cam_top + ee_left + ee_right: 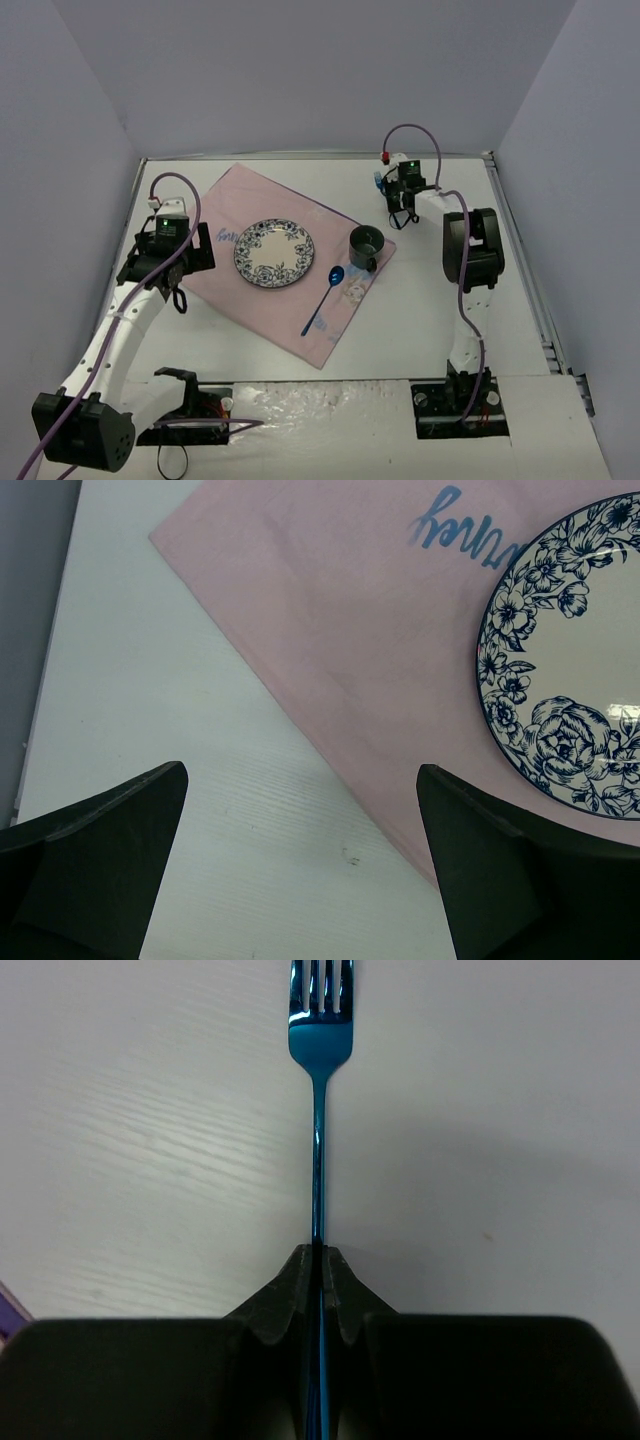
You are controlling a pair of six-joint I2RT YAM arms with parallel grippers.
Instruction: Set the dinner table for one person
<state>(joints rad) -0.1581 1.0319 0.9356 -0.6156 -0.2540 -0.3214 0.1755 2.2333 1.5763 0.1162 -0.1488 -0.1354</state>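
Observation:
The white dinner table carries a pink embroidered cloth. On the cloth are a blue-flowered plate, a dark mug and a blue spoon. My right gripper is shut on the handle of a shiny blue fork, tines pointing away, over the bare table at the far right. My left gripper is open and empty above the table, at the cloth's left edge; the plate lies to its right.
Grey walls enclose the table on three sides. A metal strip runs along the right edge. The arm bases stand at the near edge.

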